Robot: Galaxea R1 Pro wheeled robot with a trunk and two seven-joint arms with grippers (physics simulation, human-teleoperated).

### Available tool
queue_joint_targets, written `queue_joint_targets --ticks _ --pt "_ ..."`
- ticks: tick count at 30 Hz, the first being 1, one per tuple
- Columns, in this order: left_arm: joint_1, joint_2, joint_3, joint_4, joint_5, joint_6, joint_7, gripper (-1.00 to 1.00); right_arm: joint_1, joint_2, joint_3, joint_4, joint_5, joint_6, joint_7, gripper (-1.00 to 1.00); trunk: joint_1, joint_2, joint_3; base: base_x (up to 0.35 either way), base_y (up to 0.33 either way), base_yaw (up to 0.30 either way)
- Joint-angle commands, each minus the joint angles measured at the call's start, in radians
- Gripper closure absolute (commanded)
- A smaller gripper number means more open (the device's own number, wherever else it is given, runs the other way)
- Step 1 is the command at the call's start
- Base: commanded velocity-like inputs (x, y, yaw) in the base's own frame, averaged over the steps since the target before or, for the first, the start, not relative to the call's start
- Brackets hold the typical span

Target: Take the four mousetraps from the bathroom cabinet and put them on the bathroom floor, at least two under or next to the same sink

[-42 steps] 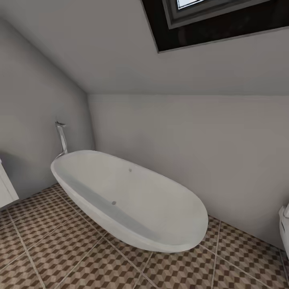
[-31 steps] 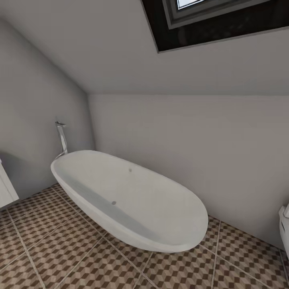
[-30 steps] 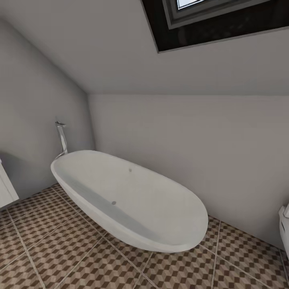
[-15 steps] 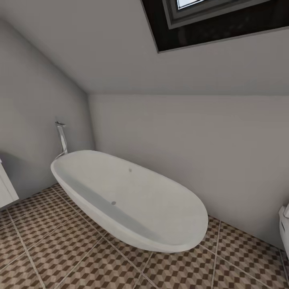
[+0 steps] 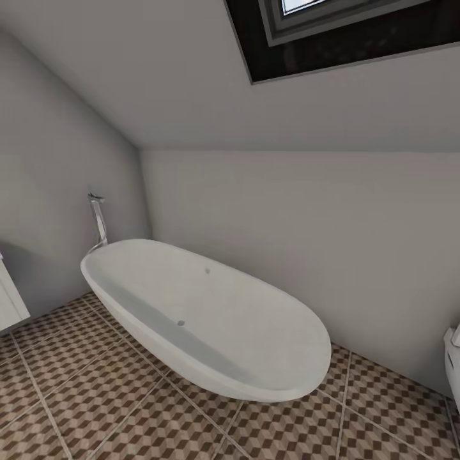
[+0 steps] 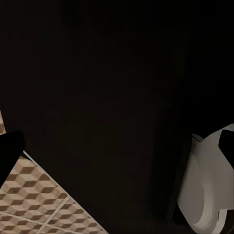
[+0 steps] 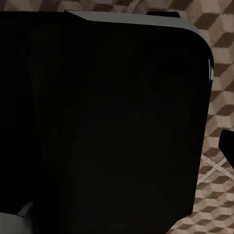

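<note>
both end effectors' jaw states cannot be told from these pictures, and neither arm reaches into the head view.

head view: a white freestanding bathtub sits at an angle against grey walls under a sloped ceiling, a chrome floor-standing tap at its far end and a dark-framed skylight overhead. the bathroom floor, tiled in a brown, beige and white cube print with pale grout, spreads in front of the tub. a white edge of some fitting juts in at the left and another white fixture at the right; what either is cannot be told.

left wrist view: a large black mass close to the lens, a wedge of cube-pattern tile, and a curved white form that may be part of the robot.

right wrist view: a dark rounded panel with a pale top rim, patterned tile past its edge.

no mousetraps, cabinet or sink are to be seen, so the step in hand looks like finding the cabinet. done well, that likely means turning the base slowly away from the tub, keeping clear of its rim, and tilting the head lower to sweep for orange-brown wood.
</note>
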Motion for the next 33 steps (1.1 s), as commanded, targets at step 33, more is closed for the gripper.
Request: queue_joint_targets --ticks 33 --pt "-0.044 0.012 0.002 -0.624 -0.003 0.114 0.048 -1.00 -0.050 -0.042 -0.001 -0.603 0.022 -0.022 0.002 -1.00 0.000 0.000 -0.001 0.000 0.000 0.000"
